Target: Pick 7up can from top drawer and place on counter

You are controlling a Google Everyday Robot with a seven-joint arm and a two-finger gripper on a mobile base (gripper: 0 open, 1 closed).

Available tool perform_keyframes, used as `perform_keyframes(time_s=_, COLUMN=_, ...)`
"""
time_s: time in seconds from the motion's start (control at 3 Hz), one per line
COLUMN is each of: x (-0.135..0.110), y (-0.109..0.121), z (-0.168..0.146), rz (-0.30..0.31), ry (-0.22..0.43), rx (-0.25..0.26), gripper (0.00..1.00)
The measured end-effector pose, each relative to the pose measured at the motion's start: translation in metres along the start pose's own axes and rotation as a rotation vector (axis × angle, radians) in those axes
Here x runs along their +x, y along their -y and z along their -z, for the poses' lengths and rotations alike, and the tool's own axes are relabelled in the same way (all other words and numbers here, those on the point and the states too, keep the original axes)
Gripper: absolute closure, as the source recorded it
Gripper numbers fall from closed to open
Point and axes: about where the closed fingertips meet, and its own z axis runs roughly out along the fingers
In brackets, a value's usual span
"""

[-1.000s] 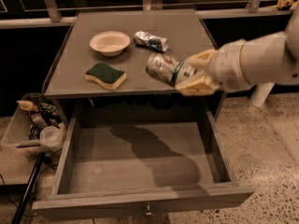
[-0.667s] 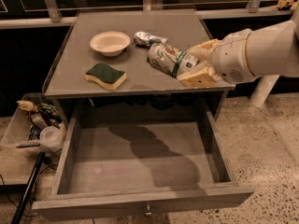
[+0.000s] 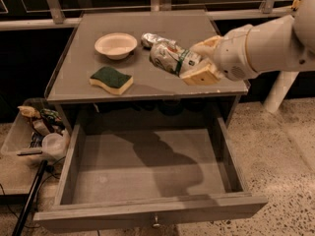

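My gripper [image 3: 193, 62] is shut on the 7up can [image 3: 170, 58], a white-and-silver can with a green band. It holds the can tilted on its side above the right half of the counter [image 3: 78, 82], clear of the surface. The arm reaches in from the right. The drawer [image 3: 147, 168] below is pulled fully open and nothing lies in it; its small metal knob [image 3: 156, 222] shows on the front panel.
On the counter stand a white bowl [image 3: 116, 45], a green-and-yellow sponge [image 3: 111, 79] and a silvery crumpled item [image 3: 150, 39] just behind the can. A plastic bin with clutter [image 3: 34, 136] sits on the floor at the left. A rail runs along the back.
The gripper has carried the can up and leftward, from over the counter's front right edge to further over the counter. Nothing else has moved.
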Motion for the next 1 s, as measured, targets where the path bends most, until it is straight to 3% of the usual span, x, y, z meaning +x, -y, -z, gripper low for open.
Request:
perform_keyframes(time_s=0.67, x=-0.004, y=0.063, z=-0.057, rz=0.008, ry=-0.039, rx=0.016, gripper=1.00)
perform_keyframes(time_s=1.0, x=0.008, y=0.089, z=-0.075, rz=-0.012, ry=-0.070, rx=0.025, gripper=1.00)
